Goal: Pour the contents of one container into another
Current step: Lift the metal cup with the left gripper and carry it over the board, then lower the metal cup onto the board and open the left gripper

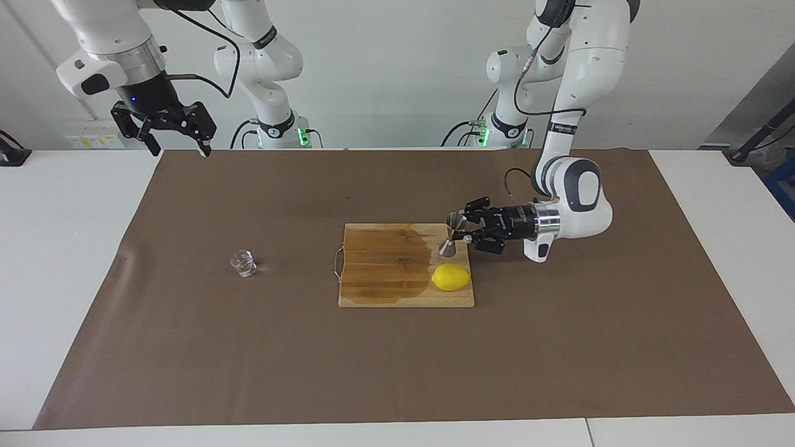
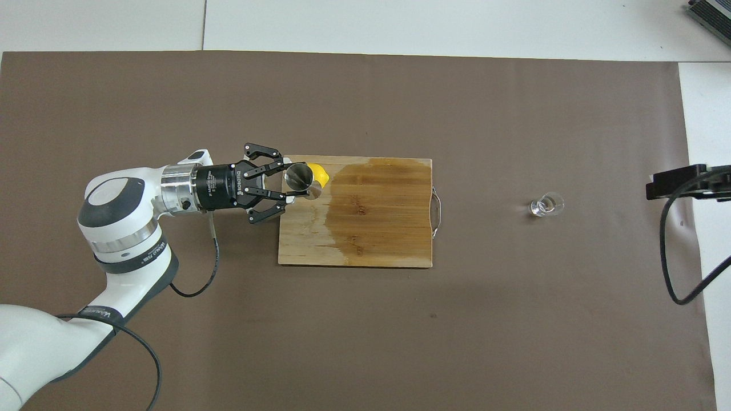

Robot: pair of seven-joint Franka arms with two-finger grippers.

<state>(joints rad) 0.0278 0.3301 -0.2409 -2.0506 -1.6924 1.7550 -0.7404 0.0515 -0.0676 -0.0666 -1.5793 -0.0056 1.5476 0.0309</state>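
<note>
Jigger [image 1: 452, 234] sits clamped in the left gripper's [image 1: 463, 233] jaws over the wet cutting board [image 1: 385, 292], beside the lemon [image 1: 451, 277]. Glass cup [image 1: 243, 262] stands on the brown-matted counter [image 1: 559, 347]. Right gripper [image 1: 177, 133] waits, jaws wide, empty.

White arms [image 1: 584, 37], grey joints, black cables, black end effectors

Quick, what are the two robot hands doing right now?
Left gripper: shut on the jigger, over the cutting board.
Right gripper: open, holding nothing, waiting.
</note>
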